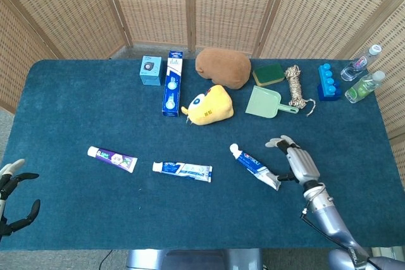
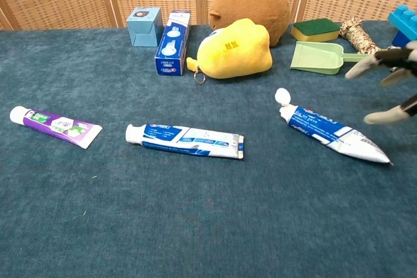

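Your blue table [image 1: 76, 112] carried everything, with the brown plush [image 1: 223, 67] and the yellow plush toy [image 1: 211, 105] as the biggest items near its far edge, and the long blue light-bulb box [image 1: 171, 83] just to their left. Your right hand [image 1: 297, 161] hovered with its fingers [image 2: 362, 68] spread apart and held nothing; the Crest toothpaste tube [image 2: 331, 135] lay flat on the cloth just beside it, cap pointing away from the hand, not touched. Your left hand [image 1: 14, 197] sat at the near left corner, well apart from the tubes, fingers apart. Two more tubes lay in the same row: the blue-and-white tube [image 1: 182, 170] and the purple tube [image 1: 112, 159].
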You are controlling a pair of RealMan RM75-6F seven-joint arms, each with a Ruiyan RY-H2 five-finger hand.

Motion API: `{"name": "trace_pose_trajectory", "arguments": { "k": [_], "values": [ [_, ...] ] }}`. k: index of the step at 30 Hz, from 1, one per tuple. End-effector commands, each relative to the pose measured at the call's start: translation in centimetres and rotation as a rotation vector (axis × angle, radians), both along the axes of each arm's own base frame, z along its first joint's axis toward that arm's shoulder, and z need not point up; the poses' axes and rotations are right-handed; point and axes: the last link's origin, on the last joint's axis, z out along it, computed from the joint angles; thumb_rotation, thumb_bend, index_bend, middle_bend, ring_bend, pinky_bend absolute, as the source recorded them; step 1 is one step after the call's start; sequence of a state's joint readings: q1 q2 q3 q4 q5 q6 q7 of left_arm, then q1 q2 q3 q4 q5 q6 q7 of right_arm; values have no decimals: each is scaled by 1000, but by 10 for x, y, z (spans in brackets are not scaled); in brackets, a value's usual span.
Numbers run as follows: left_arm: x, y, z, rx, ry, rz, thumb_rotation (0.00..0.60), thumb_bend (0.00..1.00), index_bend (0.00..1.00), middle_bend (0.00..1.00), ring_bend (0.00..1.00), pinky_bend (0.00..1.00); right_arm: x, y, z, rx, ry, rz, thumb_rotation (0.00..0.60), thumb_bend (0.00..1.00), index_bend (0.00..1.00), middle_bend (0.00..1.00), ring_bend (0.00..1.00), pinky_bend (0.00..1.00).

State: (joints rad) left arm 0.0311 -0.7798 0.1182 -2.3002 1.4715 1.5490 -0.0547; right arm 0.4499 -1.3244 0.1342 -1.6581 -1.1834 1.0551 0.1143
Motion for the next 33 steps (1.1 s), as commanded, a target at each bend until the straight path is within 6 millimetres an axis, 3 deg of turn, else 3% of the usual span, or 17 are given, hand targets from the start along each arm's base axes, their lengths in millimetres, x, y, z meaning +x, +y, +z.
{"name": "trace_pose_trajectory", "arguments": {
  "k": [1,7,14,20,33],
  "values": [
    [-2,3,-3,-6,14,-5,600,391,258,85,3,195,-2,7,18,-37,8,-13,599,187,237,204,55,188],
    [-10,8,-8,-58,78,-21,600,391,251,88,0,108,-9,23,50,-90,58,-54,600,215,231,204,56,190],
    [-24,14,-13,-124,195,-26,600,391,219,99,0,105,-26,45,78,-160,273,-82,600,303,245,209,62,191],
    [-29,21,-19,-76,315,-63,600,387,226,108,1,101,-36,66,91,-241,412,-105,600,332,301,224,83,191],
    [-33,13,-37,29,264,-95,600,334,242,153,39,104,-39,110,107,-385,443,-138,600,328,349,232,94,191]
  ]
}}
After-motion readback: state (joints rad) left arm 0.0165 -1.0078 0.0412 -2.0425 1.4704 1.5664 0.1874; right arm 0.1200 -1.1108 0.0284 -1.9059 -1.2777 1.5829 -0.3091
